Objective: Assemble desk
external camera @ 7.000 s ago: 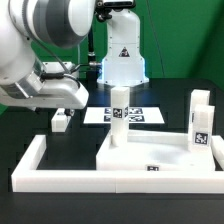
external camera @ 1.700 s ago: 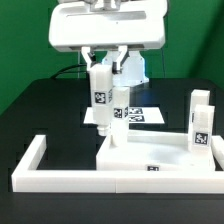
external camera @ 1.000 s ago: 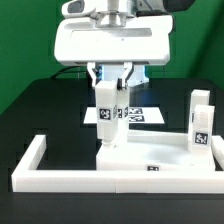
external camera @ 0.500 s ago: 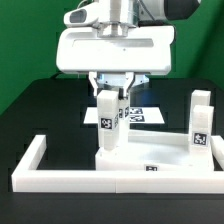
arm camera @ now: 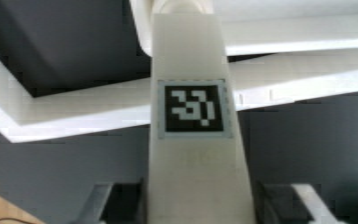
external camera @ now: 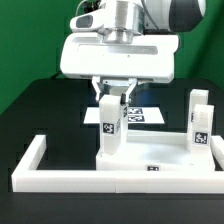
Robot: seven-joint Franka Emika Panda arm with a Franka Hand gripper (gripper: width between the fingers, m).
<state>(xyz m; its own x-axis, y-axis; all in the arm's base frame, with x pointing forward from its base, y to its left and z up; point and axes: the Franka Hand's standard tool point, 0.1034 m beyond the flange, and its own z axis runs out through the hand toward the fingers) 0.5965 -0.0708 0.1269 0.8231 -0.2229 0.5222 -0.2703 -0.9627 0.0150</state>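
- The border rail (external camera: 30, 165) begins at the exterior view's left; it is white, lies on the black worktop (external camera: 45, 110), and wraps around the front.
- Inside the rail lies the tabletop panel (external camera: 160, 155), flat and white, with a small tag on its front edge.
- At the panel's near-left corner a white leg (external camera: 109, 132) stands upright, its lower end at the panel; whether it is fully seated cannot be told. A black-and-white tag faces the camera on it.
- The fingers (external camera: 113, 92) are clamped on the upper part of that leg, one on each side, beneath the wide white gripper body (external camera: 120, 58). In the wrist view the leg (arm camera: 197, 130) runs through the middle of the picture with its tag showing, and the dark fingers (arm camera: 309, 197) flank it.
- Behind the leg the marker board (external camera: 140, 115) lies flat on the worktop.
- Farther back stands a white object with a triangle sign (external camera: 128, 62), hidden by the gripper body.
- At the exterior view's right a second leg (external camera: 199, 122) stands upright at the panel's near-right corner, tag facing front.
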